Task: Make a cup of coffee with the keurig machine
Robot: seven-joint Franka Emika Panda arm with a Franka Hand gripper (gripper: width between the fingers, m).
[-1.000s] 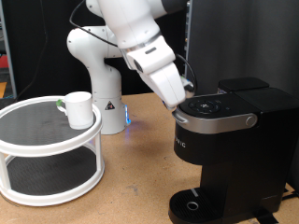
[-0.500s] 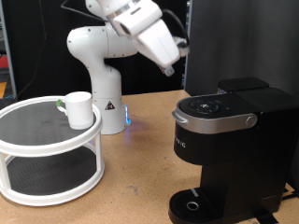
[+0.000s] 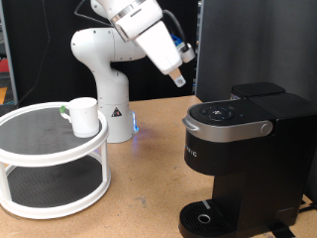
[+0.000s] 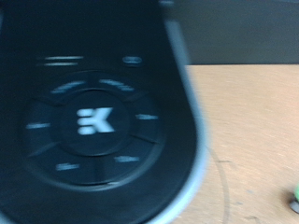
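The black keurig machine (image 3: 246,149) stands on the wooden table at the exterior view's right, with its silver-handled lid down. The wrist view, blurred, looks down on its round button ring and white logo (image 4: 93,121). My gripper (image 3: 180,79) hangs in the air above and to the left of the machine's top, touching nothing. Its fingers look closed together and hold nothing. The white cup (image 3: 84,116) stands on the top tier of a white round stand (image 3: 40,149) at the exterior view's left, far from the gripper.
The robot's white base (image 3: 104,89) stands behind the stand and the machine. The machine's round drip base (image 3: 203,216) has nothing on it. Bare wooden table (image 3: 149,188) lies between stand and machine. A dark panel rises behind the machine.
The gripper was down at the front of the machine's lid one second ago. It has lifted up and away to the left and now hovers above the machine.
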